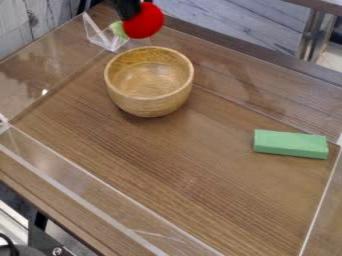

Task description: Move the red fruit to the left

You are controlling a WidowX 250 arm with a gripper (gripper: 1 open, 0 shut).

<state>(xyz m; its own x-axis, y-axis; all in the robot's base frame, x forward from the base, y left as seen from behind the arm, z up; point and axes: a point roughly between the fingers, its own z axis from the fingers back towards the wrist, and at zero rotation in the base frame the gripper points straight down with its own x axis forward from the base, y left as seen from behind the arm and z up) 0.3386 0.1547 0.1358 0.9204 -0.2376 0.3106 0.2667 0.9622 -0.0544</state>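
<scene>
The end effector [131, 16] is up at the top edge of the view, clenched on the red fruit [143, 19], and what a bright spot of colour that is! The fruit hangs there beyond the wooden bowl [150, 82], its light green stem [118, 40] pointing down toward the clear wire-like rack [102, 35], which the fruit partly overlaps in this view. Down on the table [160, 170], the bowl sits upright, and over on the right, well apart from it, lies the flat green block [290, 144].
</scene>
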